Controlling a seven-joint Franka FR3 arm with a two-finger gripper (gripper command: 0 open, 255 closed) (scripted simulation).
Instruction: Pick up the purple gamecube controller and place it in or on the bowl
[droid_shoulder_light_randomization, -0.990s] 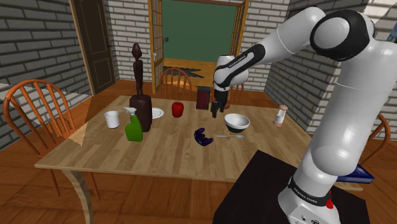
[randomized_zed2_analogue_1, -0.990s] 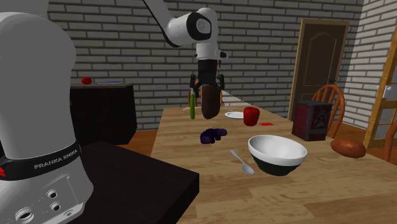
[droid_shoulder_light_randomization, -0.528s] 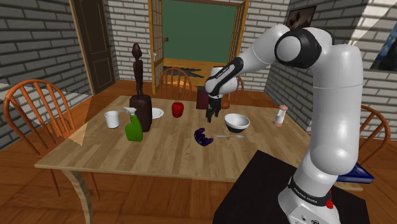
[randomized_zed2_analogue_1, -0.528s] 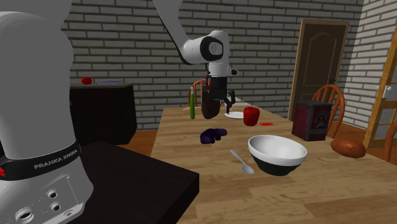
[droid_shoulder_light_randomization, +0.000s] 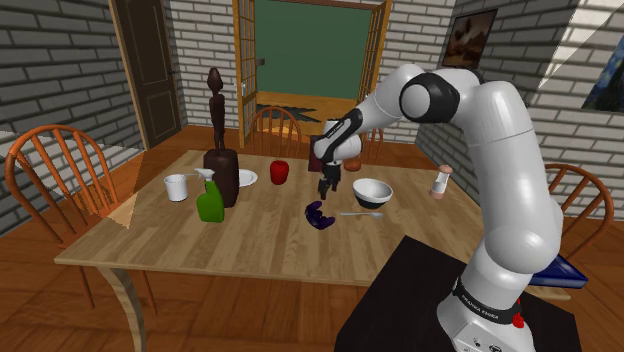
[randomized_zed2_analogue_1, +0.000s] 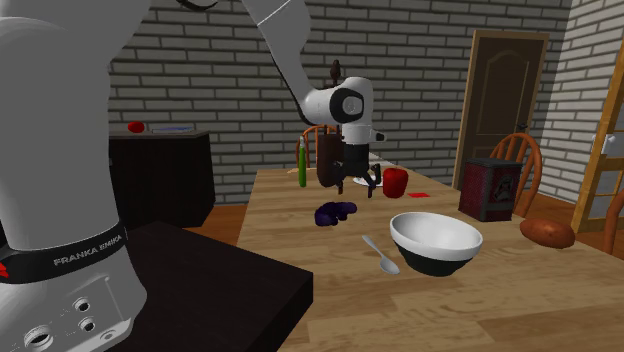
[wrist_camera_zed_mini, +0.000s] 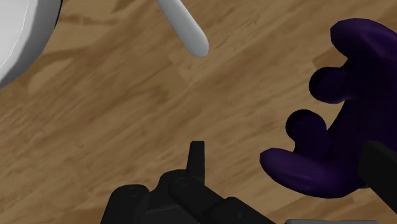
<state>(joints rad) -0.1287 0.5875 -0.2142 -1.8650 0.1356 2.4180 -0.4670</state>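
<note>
Scanning the shoulder view: green spray bottle (droid_shoulder_light_randomization: 210, 199), a stretch of bare tabletop (droid_shoulder_light_randomization: 255, 235), then the purple controller (droid_shoulder_light_randomization: 318, 215) mid-table. Your gripper (droid_shoulder_light_randomization: 328, 189) is just above it, fingers wide apart, holding nothing — spoon (droid_shoulder_light_randomization: 362, 214) and bowl (droid_shoulder_light_randomization: 372, 190) close on the right.

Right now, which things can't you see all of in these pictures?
Wrist view: the purple controller runs off the picture's edge, and a black finger covers part of it.
Wrist view: the bowl is cut off by the edge, leaving a piece of rim.
Wrist view: the spoon is cut off too; one end shows.
Second exterior view: the arm hides the middle of the dark statue.
</note>
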